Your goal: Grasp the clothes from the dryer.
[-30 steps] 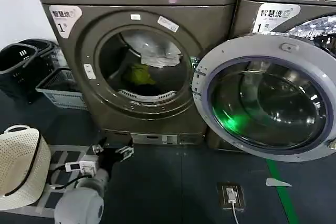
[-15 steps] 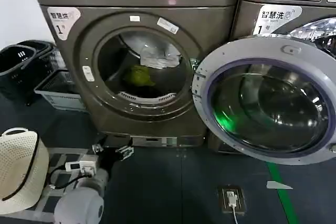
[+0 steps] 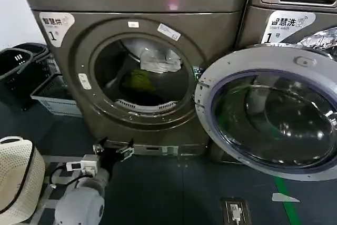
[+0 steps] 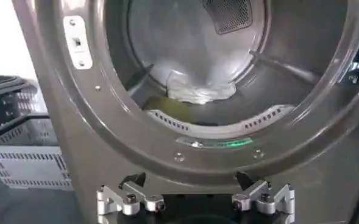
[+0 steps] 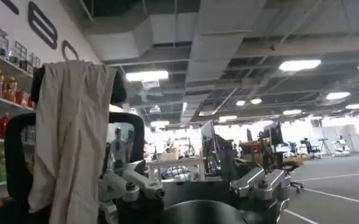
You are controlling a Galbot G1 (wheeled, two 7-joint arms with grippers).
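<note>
Below the dryer's (image 3: pixel 142 72) round opening, the left gripper (image 3: pixel 113 149) hangs low in front of the machine's base, its fingers spread apart and holding nothing. The step in hand looks like the approach: the arm faces the drum but has not yet entered it. The next move likely calls for lifting the gripper over the lower lip of the opening and reaching in and down toward the clothes (image 3: pixel 157 59), keeping clear of the open door (image 3: pixel 268 114) swung out to the right. The clothes lie inside the drum: a crumpled white piece, with a yellow-green piece (image 3: pixel 138 80) near it on the drum floor. Both look soft and loosely heaped. The right gripper (image 5: pixel 194 189) is parked away from the dryer, fingers apart, facing the room behind.
</note>
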